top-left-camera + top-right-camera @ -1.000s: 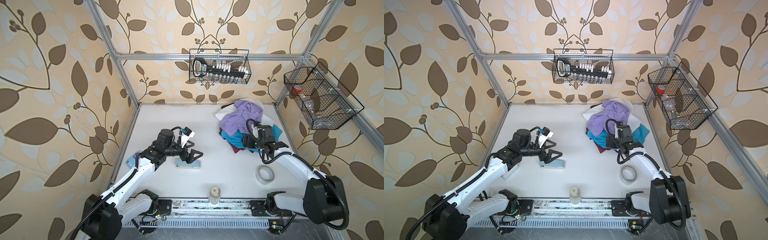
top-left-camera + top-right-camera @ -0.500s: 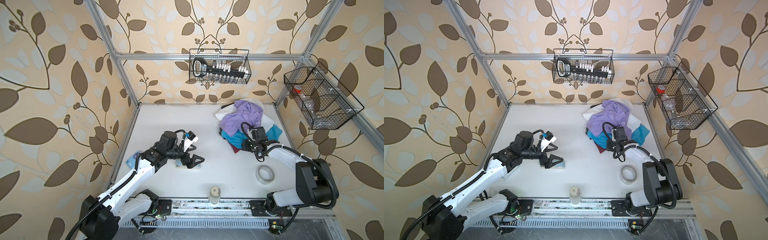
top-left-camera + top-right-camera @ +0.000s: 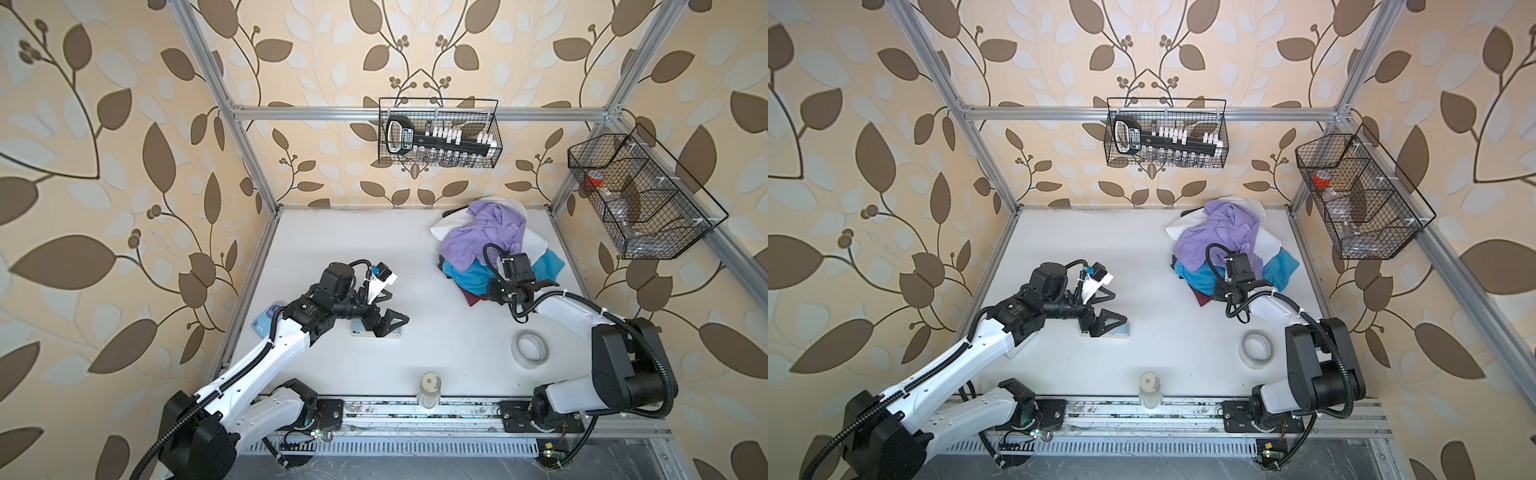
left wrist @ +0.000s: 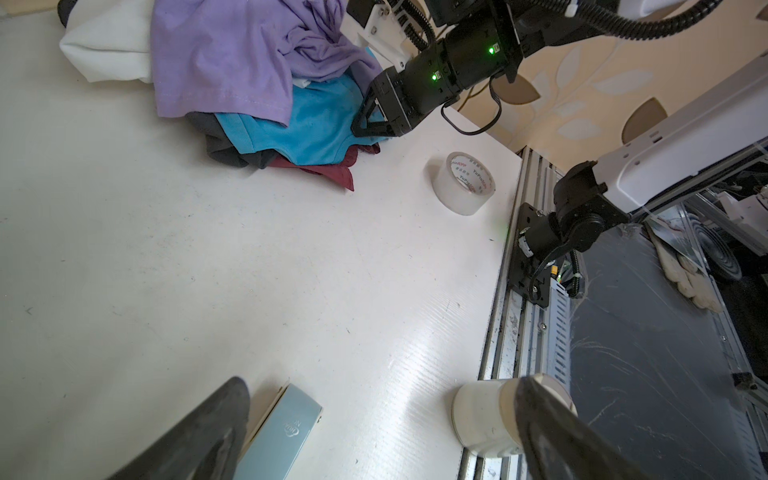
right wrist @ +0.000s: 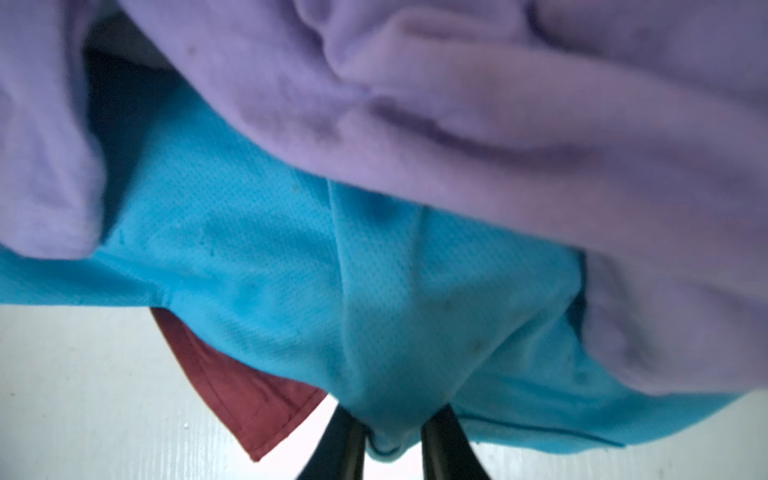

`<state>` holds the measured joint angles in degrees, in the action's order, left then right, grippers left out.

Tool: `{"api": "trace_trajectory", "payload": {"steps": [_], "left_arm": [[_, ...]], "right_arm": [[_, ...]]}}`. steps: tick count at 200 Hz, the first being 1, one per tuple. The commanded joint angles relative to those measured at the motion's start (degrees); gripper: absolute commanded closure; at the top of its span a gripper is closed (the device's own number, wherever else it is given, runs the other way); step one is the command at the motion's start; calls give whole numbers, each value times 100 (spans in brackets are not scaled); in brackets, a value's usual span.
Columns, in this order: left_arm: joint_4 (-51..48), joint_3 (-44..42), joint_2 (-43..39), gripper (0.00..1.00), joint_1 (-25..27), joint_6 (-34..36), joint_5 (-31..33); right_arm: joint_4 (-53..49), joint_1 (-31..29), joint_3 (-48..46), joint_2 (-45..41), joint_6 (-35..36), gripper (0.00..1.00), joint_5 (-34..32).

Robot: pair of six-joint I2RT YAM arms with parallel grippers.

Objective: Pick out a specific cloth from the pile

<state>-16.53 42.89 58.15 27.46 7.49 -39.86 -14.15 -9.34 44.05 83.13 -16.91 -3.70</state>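
Observation:
The pile (image 3: 486,232) (image 3: 1219,232) lies at the back right, with lavender on top and white, dark grey and maroon garments around it. The cloth (image 3: 465,276) (image 3: 1198,276) (image 4: 316,124) (image 5: 291,249) is turquoise and sits under the lavender one, above the maroon. My right gripper (image 3: 491,289) (image 3: 1219,291) (image 4: 365,124) (image 5: 392,432) is at the pile's front edge, shut on a fold of the cloth pinched between its two black fingers. My left gripper (image 3: 392,309) (image 3: 1115,307) (image 4: 382,390) hangs open and holds nothing, just over the pale blue stapler (image 3: 396,332) (image 3: 1122,330) (image 4: 282,432).
A roll of clear tape (image 3: 532,349) (image 4: 463,183) lies on the table in front of the pile. A small white bottle (image 3: 430,384) (image 4: 482,415) stands at the front edge. A blue card (image 3: 266,320) lies at the left edge. Wire baskets (image 3: 440,133) (image 3: 640,195) hang on the walls.
The right gripper's jaws have closed on the fold of turquoise cloth, and its arm has drawn in close to the pile. The left gripper has shifted a little over the stapler.

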Motion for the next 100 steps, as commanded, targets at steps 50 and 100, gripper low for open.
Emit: {"api": "trace_trajectory", "payload": {"steps": [50, 100], "left_arm": [[-51, 122, -120, 1, 92, 148, 74], [-54, 111, -137, 1, 110, 159, 96]], "right_arm": [[-92, -55, 165, -287, -62, 85, -102], [-123, -50, 170, -403, -68, 91, -148]]}}
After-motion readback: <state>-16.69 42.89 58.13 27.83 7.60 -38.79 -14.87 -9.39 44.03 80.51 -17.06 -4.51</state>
